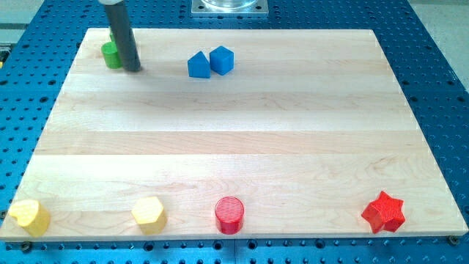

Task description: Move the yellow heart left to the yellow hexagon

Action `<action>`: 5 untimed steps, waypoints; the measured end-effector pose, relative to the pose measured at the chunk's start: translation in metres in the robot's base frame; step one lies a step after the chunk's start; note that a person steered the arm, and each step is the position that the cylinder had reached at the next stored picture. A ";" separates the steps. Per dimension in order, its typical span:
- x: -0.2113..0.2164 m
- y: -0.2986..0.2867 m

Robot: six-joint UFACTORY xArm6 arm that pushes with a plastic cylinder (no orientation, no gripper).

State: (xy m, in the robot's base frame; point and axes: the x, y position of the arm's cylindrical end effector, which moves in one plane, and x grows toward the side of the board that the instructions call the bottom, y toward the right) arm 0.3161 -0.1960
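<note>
The yellow heart lies at the board's bottom left corner. The yellow hexagon lies along the bottom edge, to the right of the heart and well apart from it. My tip is near the view's top left, far from both yellow blocks, just right of a green block that the rod partly hides.
A blue triangle-like block and a blue cube sit touching near the top middle. A red cylinder and a red star lie along the bottom edge. The wooden board rests on a blue perforated table.
</note>
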 end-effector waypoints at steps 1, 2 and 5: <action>-0.006 -0.057; -0.018 -0.038; 0.123 -0.045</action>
State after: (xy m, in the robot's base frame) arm 0.4393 -0.2408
